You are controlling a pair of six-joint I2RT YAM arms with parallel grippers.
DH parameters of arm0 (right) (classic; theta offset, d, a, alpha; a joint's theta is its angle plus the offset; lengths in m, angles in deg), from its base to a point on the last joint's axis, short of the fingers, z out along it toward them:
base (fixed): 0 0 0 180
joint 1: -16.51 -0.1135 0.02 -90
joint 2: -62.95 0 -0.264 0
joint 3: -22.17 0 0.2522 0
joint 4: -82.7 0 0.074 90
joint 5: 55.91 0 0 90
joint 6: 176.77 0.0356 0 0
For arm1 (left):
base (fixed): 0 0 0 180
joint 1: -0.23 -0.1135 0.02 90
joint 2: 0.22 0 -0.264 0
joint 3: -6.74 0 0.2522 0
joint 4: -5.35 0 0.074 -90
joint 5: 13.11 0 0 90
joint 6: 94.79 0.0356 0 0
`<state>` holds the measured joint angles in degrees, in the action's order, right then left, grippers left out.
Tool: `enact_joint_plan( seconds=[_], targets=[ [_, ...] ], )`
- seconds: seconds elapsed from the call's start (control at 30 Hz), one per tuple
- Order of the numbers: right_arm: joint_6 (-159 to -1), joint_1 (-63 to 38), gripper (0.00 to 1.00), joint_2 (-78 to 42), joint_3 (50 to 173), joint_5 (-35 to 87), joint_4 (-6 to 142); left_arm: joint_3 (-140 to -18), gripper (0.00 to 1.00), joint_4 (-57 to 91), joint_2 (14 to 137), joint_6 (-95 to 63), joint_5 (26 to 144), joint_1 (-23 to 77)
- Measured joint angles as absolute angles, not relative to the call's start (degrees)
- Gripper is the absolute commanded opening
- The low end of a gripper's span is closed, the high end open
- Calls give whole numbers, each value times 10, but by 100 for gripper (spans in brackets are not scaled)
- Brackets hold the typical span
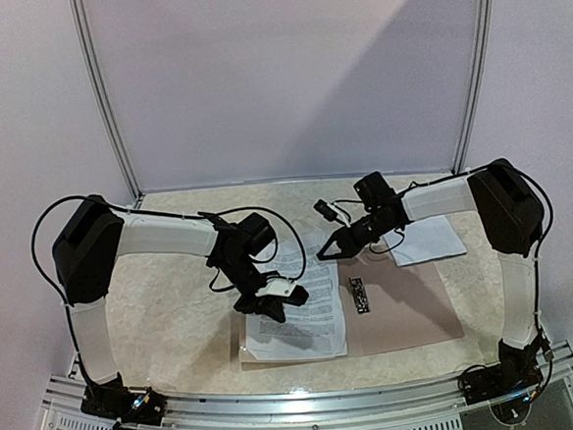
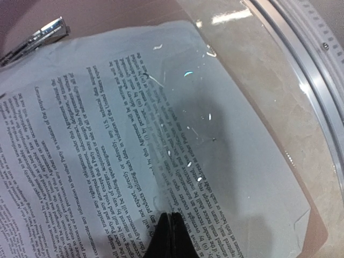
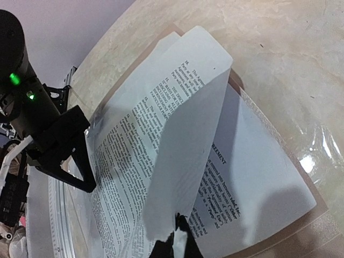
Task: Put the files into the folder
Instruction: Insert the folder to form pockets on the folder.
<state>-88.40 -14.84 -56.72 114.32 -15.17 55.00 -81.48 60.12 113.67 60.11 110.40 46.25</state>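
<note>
step: lay sheet in | my right gripper (image 3: 174,239) pinches sheet (image 3: 185,150) edge, lifted over open folder (image 1: 411,310) | my left gripper (image 2: 169,231) pressed together on papers (image 2: 80,134) | advice: lower slowly, keep edges square

Matt white paper files (image 2: 64,161); glossy, scuffed clear plastic sleeve (image 2: 226,134); folder (image 1: 411,310) seemingly matt cardboard.
</note>
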Motion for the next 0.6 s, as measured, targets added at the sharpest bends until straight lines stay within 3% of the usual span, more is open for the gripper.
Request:
enact_joint_plan(
  seconds=[0.3,0.6],
  targets=[
    [-830,-150,11,-583,1143,-149,598,-815,0,601,1137,601,1103,462],
    [-788,-151,1,-609,1143,-134,619,-815,0,601,1137,601,1096,462]
  ],
)
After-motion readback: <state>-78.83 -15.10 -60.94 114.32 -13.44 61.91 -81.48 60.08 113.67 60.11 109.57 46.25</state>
